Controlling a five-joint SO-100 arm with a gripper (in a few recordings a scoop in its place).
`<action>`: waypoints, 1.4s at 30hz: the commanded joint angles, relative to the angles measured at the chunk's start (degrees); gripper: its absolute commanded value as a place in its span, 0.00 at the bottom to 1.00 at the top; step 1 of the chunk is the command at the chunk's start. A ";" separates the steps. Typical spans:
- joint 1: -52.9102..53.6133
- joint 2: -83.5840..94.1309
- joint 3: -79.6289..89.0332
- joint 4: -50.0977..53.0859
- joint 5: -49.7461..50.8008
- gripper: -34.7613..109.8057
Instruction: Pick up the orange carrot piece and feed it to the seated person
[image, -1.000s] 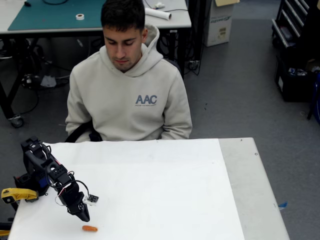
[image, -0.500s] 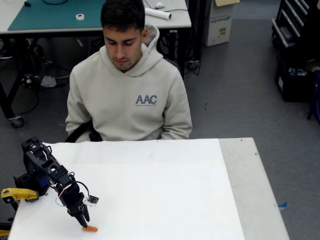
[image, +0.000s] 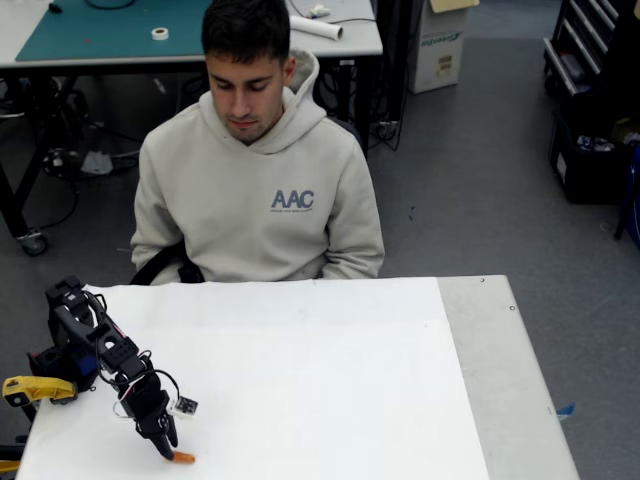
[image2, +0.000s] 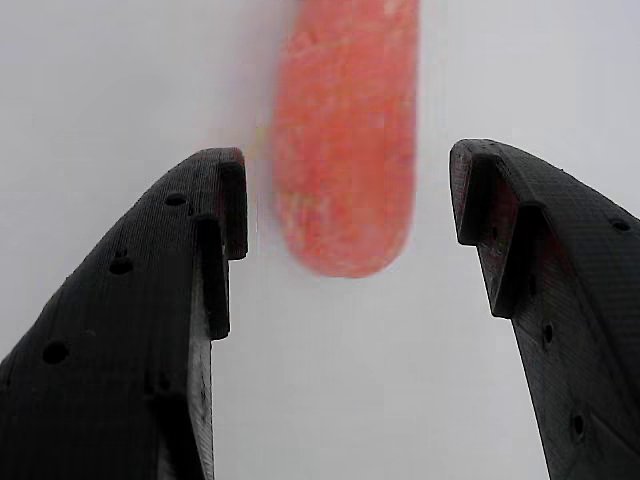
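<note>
The orange carrot piece (image: 183, 458) lies on the white table near its front left edge. In the wrist view the carrot piece (image2: 345, 135) lies lengthwise on the white surface, its rounded end between my two black fingertips with a gap on each side. My gripper (image: 165, 448) (image2: 347, 200) is open, tips down at the carrot's left end in the fixed view. The seated person (image: 256, 160) in a beige hoodie sits behind the table's far edge, looking down.
The white table (image: 320, 380) spreads to the right of the arm. A yellow clamp handle (image: 36, 388) sits at the left edge by the arm's base. Behind the person stands a desk with a green mat (image: 110, 30).
My gripper has come down and forward from above the carrot piece until its open fingertips stand around the carrot's end. The carrot and the person have not moved.
</note>
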 joint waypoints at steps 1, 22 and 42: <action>2.20 1.32 -3.96 -0.18 -0.62 0.35; 3.08 0.26 -2.64 -10.20 -0.53 0.35; 6.15 -4.22 -3.87 -10.37 -0.53 0.22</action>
